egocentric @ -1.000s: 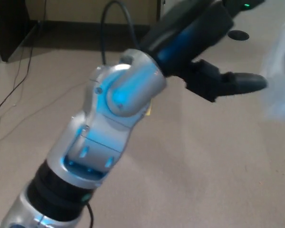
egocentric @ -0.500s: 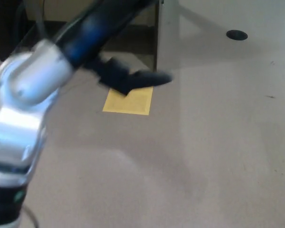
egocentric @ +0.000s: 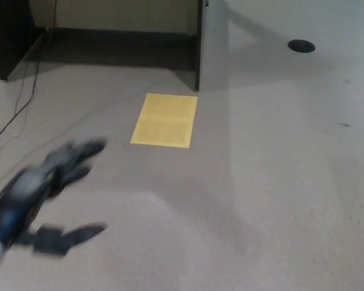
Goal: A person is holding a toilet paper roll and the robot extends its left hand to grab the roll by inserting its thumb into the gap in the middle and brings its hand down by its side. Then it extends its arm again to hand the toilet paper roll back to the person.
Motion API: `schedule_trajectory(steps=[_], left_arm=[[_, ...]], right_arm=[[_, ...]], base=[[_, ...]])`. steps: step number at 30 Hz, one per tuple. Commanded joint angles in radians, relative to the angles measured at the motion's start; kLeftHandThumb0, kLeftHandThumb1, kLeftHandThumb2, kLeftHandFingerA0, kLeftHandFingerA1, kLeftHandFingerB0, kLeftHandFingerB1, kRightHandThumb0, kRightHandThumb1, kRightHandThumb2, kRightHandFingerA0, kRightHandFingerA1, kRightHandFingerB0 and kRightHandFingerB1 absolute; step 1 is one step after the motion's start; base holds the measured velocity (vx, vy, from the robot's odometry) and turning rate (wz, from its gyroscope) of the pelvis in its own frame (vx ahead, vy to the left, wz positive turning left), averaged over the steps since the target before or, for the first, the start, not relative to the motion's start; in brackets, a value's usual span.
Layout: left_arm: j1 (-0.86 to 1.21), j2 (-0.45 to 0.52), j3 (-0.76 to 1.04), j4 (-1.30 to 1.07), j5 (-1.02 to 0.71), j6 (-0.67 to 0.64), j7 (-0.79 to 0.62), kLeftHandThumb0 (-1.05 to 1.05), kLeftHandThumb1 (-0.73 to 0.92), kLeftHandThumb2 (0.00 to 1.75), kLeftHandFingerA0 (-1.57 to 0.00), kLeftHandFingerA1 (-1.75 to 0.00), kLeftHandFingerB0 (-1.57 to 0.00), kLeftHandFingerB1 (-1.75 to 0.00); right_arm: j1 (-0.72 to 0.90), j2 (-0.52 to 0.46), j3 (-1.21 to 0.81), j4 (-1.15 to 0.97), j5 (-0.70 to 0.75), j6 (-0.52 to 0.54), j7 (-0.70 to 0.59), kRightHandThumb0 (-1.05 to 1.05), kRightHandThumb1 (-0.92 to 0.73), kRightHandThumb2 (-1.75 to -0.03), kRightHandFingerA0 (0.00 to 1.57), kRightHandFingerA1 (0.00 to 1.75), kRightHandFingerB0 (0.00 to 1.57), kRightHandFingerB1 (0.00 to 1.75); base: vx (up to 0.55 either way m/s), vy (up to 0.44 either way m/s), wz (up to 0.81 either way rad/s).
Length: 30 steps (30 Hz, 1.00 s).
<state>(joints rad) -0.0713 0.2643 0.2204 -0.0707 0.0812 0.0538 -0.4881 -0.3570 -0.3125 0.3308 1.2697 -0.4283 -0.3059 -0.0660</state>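
Floor (egocentric: 279, 200) is plain beige carpet, mostly bare, nothing on it near the cam.

Nearest thing: left hand (egocentric: 54, 194), low at the lower-left edge, heavily motion-blurred. Fingers (egocentric: 79, 151) look spread, with one dark digit (egocentric: 64, 237) sticking out apart underneath, prob the thumb. Nothing white between them, so I read it as loosely open w/ nothing held, but the blur makes that a soft call.

Change vs 1 s ago: arm was stretched up across the frame toward the right, w/ a pale blur at the right edge that could've been the roll/person. 0.5 s ago it was swinging back over the upper left. Now it's dropped to the robot's side. Cam view barely shifted across those frames, so that is arm motion.

Toilet paper roll: not visible anywhere in the frame. No person visible either. Right hand not in view.

Judgement: either this is the lower-to-side step w/ the roll hidden by blur, or the hand-back is done and the arm is retracting w/o it. The hand looking bare fits the 2nd better. Can't confirm.

Further out: yellow sheet (egocentric: 165, 119) flat on the carpet mid-frame. Cable (egocentric: 21, 106) trails along the left. Dark furniture panel (egocentric: 199, 48) stands behind the sheet; small black disc (egocentric: 301, 45) on the floor far right.
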Motion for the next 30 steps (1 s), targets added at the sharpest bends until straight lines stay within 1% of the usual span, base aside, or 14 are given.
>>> schedule_trajectory(steps=[1, 2, 3, 4, 7, 8, 10, 13, 15, 18, 21, 26, 28, 30], left_arm=[[0.239, 0.02, 0.164, 0.432, -0.002, -0.424, 0.219, -0.2, 0.56, 0.59, -0.26, -0.34, -0.25, -0.31], [0.241, 0.021, 0.163, 0.445, 0.004, -0.427, 0.228, -0.2, 0.56, 0.59, -0.26, -0.34, -0.25, -0.31], [0.267, 0.018, 0.17, 0.458, 0.002, -0.394, 0.234, -0.18, 0.58, 0.59, -0.28, -0.34, -0.26, -0.31], [0.276, 0.018, 0.174, 0.497, -0.003, -0.418, 0.236, -0.14, 0.59, 0.59, -0.26, -0.35, -0.25, -0.3], [0.272, 0.039, 0.169, 0.615, -0.01, -0.443, 0.222, -0.16, 0.59, 0.58, -0.19, -0.36, -0.22, -0.28], [0.274, 0.045, 0.165, 0.652, -0.012, -0.439, 0.215, -0.16, 0.59, 0.58, -0.19, -0.36, -0.22, -0.28], [0.276, 0.05, 0.151, 0.731, 0.004, -0.487, 0.233, -0.1, 0.58, 0.57, -0.18, -0.35, -0.23, -0.28], [0.276, 0.054, 0.137, 0.797, 0.004, -0.495, 0.232, -0.12, 0.57, 0.57, -0.17, -0.34, -0.21, -0.28], [0.271, 0.066, 0.117, 0.868, 0.024, -0.529, 0.255, -0.09, 0.57, 0.57, -0.19, -0.33, -0.22, -0.28], [0.279, 0.086, 0.102, 0.906, 0.039, -0.523, 0.276, -0.13, 0.56, 0.58, -0.2, -0.34, -0.23, -0.29], [0.254, 0.094, 0.097, 0.925, 0.036, -0.524, 0.296, -0.18, 0.56, 0.58, -0.21, -0.35, -0.24, -0.3], [0.231, 0.112, 0.061, 0.985, 0.044, -0.553, 0.316, -0.21, 0.56, 0.59, -0.23, -0.37, -0.24, -0.3], [0.221, 0.113, 0.054, 1.004, 0.029, -0.555, 0.316, -0.23, 0.56, 0.59, -0.27, -0.37, -0.26, -0.31], [0.224, 0.116, 0.051, 1.01, 0.027, -0.554, 0.318, -0.23, 0.56, 0.59, -0.27, -0.37, -0.26, -0.31]], right_arm=[[0.035, -0.019, -0.008, 0.019, -0.001, 0.011, -0.004, -0.34, -0.65, -0.6, 0.76, 0.61, 0.58, 0.44], [0.036, -0.02, -0.008, 0.019, -0.001, 0.011, -0.004, -0.34, -0.65, -0.6, 0.76, 0.61, 0.58, 0.44], [0.045, -0.021, -0.01, 0.018, 0.0, 0.006, -0.01, -0.34, -0.65, -0.6, 0.77, 0.62, 0.58, 0.45], [0.051, -0.023, -0.009, 0.018, 0.0, 0.008, -0.007, -0.34, -0.65, -0.6, 0.77, 0.62, 0.58, 0.44], [0.038, -0.027, -0.01, 0.021, 0.0, 0.008, -0.002, -0.35, -0.65, -0.6, 0.77, 0.63, 0.59, 0.45], [0.041, -0.026, -0.012, 0.022, 0.002, 0.009, -0.002, -0.35, -0.65, -0.6, 0.77, 0.63, 0.59, 0.45], [0.05, -0.031, -0.01, 0.023, 0.0, 0.007, -0.006, -0.35, -0.65, -0.59, 0.78, 0.65, 0.59, 0.45], [0.059, -0.036, -0.008, 0.025, -0.003, 0.011, -0.002, -0.36, -0.66, -0.6, 0.76, 0.63, 0.58, 0.44], [0.059, -0.036, -0.006, 0.025, -0.005, 0.015, -0.001, -0.35, -0.66, -0.6, 0.77, 0.66, 0.59, 0.44], [0.062, -0.027, -0.001, 0.021, -0.008, 0.013, -0.005, -0.35, -0.66, -0.6, 0.76, 0.64, 0.58, 0.44], [0.018, -0.018, 0.004, 0.027, -0.014, 0.033, 0.005, -0.34, -0.66, -0.6, 0.74, 0.57, 0.57, 0.43], [0.016, -0.02, 0.007, 0.03, -0.016, 0.033, 0.0, -0.35, -0.66, -0.6, 0.74, 0.62, 0.58, 0.44], [0.017, -0.02, -0.003, 0.027, -0.006, 0.032, -0.003, -0.34, -0.66, -0.6, 0.73, 0.6, 0.52, 0.41], [0.025, -0.018, -0.012, 0.027, 0.002, 0.031, -0.007, -0.34, -0.66, -0.6, 0.73, 0.6, 0.52, 0.41]], base=[[0.0, 0.0, 0.0], [0.0, 0.0, 0.0], [0.0, 0.0, 0.0], [0.0, 0.0, 0.0], [0.0, 0.0, 0.0], [0.0, 0.0, 0.0], [0.0, 0.0, 0.0], [0.0, 0.0, 0.0], [0.0, 0.0, 0.0], [0.0, 0.0, 0.0], [0.0, 0.0, 0.0], [0.0, 0.0, 0.0], [0.0, 0.0, 0.0], [0.0, 0.0, 0.0]])
